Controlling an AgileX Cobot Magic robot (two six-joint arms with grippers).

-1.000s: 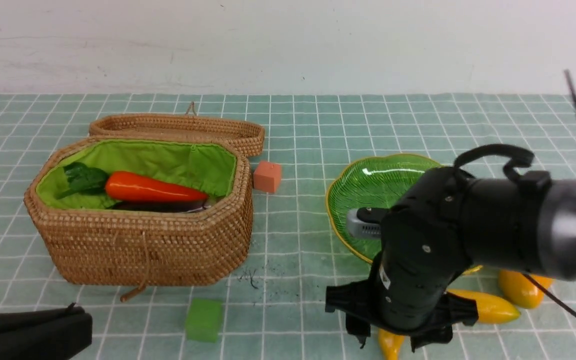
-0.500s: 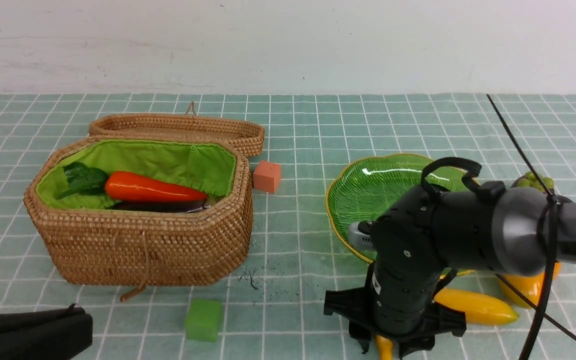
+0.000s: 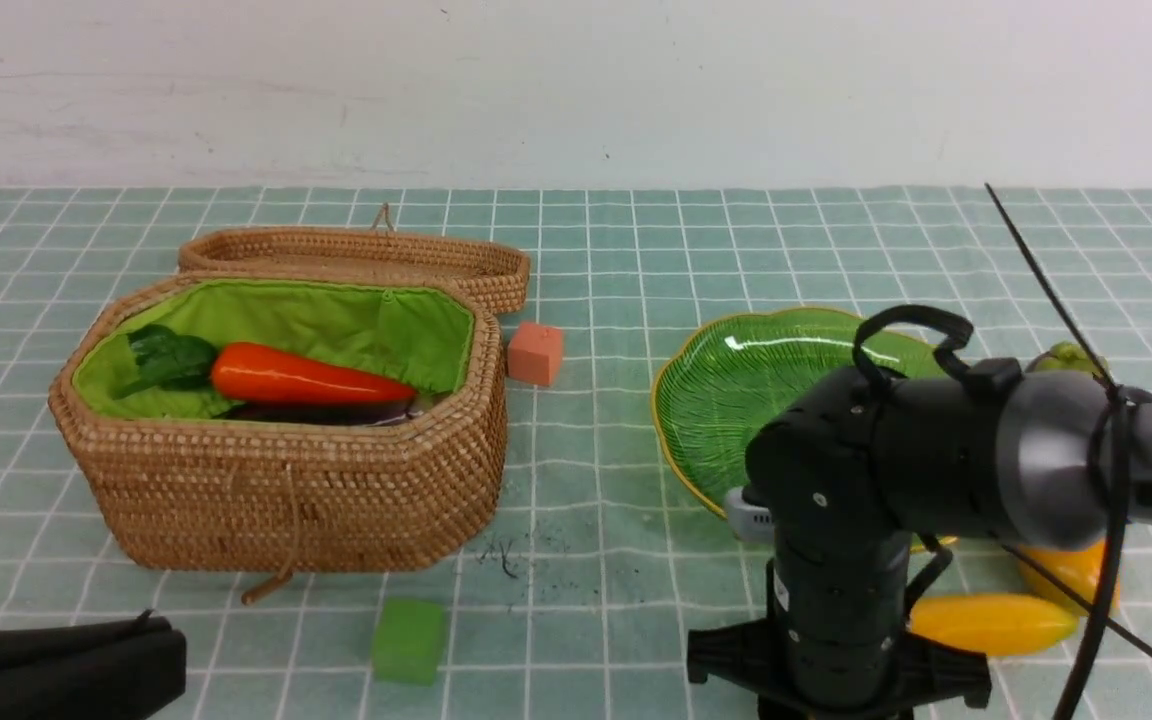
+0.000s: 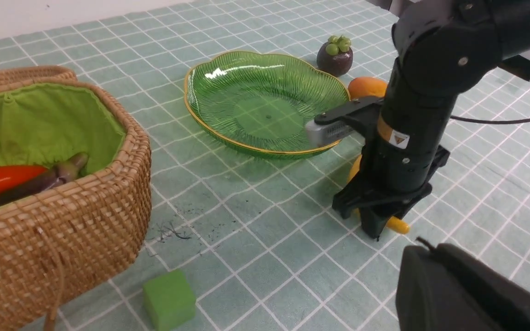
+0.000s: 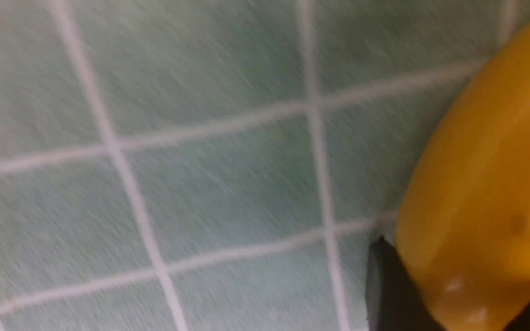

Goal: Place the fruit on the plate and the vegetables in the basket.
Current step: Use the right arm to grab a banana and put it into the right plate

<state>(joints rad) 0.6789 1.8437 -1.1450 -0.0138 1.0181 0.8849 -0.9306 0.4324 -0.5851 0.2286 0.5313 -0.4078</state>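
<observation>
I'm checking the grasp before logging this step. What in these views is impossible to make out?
Whether the right end effector grips the banana: front view's bottom edge cuts it off, right wrist view is blurred.
The banana's middle: front and left wrist views, the right arm covers it.
The mangosteen: front view, mostly behind the right arm.
The basket floor: front view, its wicker wall hides what lies under the orange-red vegetable.

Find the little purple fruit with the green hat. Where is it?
The mangosteen sits on the tablecloth on the robot's right, just off the green plate's right rim, farther back than the mango.
</observation>
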